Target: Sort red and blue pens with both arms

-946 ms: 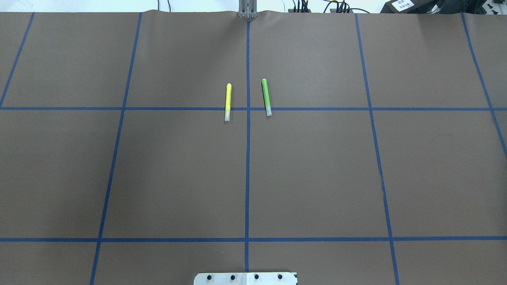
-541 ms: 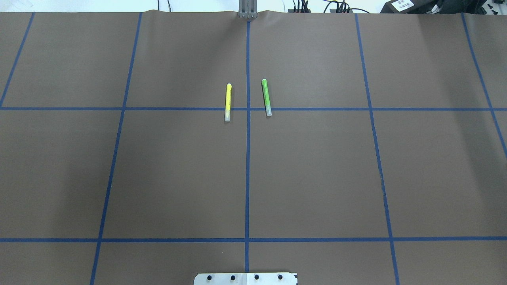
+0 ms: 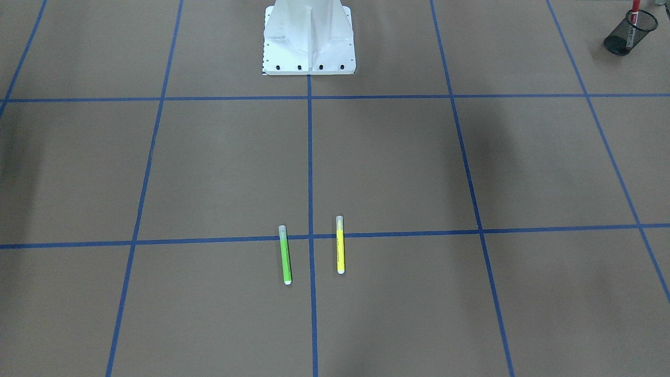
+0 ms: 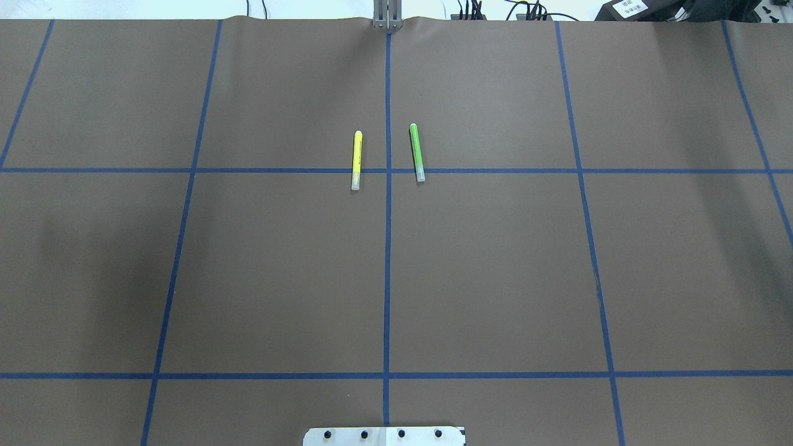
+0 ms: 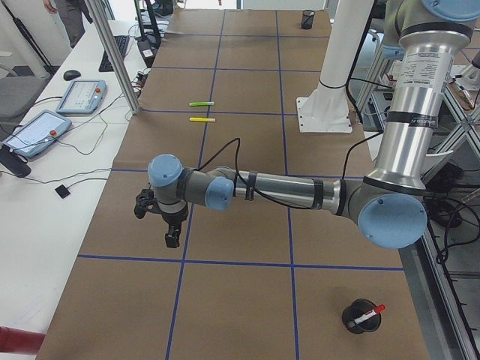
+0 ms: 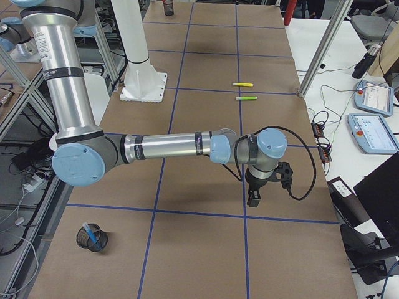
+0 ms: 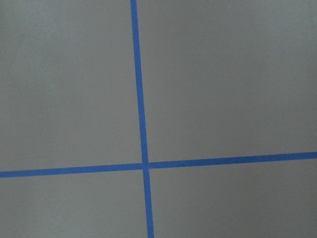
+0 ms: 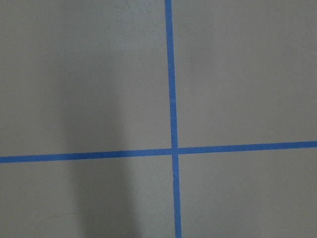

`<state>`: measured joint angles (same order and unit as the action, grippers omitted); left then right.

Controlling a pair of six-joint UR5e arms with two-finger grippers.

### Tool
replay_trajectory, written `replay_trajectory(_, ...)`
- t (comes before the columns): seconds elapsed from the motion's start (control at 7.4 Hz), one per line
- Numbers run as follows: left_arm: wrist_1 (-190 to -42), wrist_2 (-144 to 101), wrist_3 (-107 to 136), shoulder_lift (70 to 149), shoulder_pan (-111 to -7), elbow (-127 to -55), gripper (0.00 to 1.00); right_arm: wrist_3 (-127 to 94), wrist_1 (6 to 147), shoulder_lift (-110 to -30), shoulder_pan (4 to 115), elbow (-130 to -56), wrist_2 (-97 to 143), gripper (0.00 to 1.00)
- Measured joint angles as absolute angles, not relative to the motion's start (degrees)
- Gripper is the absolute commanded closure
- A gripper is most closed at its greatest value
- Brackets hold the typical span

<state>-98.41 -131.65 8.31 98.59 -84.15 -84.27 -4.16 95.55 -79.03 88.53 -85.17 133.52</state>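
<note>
The red pen (image 5: 369, 314) stands in a black mesh cup (image 5: 352, 327) near the left arm's base; its red end (image 3: 635, 6) also shows in the front-facing view. A second mesh cup (image 6: 100, 244), by the right arm's base, holds the blue pen (image 6: 92, 233). My left gripper (image 5: 172, 238) hangs over the table's left part, far from the cup. My right gripper (image 6: 254, 198) hangs over the right part. Both show only in the side views, so I cannot tell whether they are open or shut. The wrist views show only brown table and blue tape.
A yellow marker (image 4: 356, 160) and a green marker (image 4: 417, 152) lie side by side at the table's middle, across a tape line. The robot's white pedestal (image 3: 309, 36) stands at the near edge. Tablets and cables lie beyond the table's far edge.
Neither marker has moved. A faint shadow on the table's left side has grown darker in the overhead view.
</note>
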Motion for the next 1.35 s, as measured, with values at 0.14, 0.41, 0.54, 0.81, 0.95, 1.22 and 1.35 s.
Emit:
replay_trajectory(0.14, -99.45, -131.84, 8.29, 97.35, -84.36, -83.93, 0.0, -4.25, 95.25, -80.51, 88.51, -85.23, 134.15, 0.0)
replay_trajectory(0.41, -98.28, -132.9, 8.13, 95.65, -85.76, -87.0, 0.0, -4.32, 95.13, -82.73, 88.52, -85.07, 135.47, 0.0)
replay_trajectory(0.54, -95.25, -133.21, 7.18, 95.39, -86.71, -89.83, 0.0, -4.73, 95.12, -83.75, 88.6, -85.16, 136.68, 0.0)
replay_trajectory(0.81, -89.73, -132.91, 2.27, 93.84, -88.17, -93.76, 0.0, -6.23, 95.03, -85.08, 88.73, -86.13, 138.09, 0.0)
replay_trajectory(0.95, -88.77, -132.81, 1.0, 93.2, -88.5, -94.3, 0.0, -6.63, 95.03, -85.26, 88.76, -86.46, 138.25, 0.0)
replay_trajectory(1.22, -88.3, -132.8, 0.48, 92.81, -88.64, -94.44, 0.0, -6.94, 95.09, -85.48, 88.77, -86.69, 138.36, 0.0)
replay_trajectory(1.35, -88.26, -132.8, 0.45, 92.81, -88.67, -94.44, 0.0, -6.99, 95.08, -85.6, 88.77, -86.75, 138.36, 0.0)
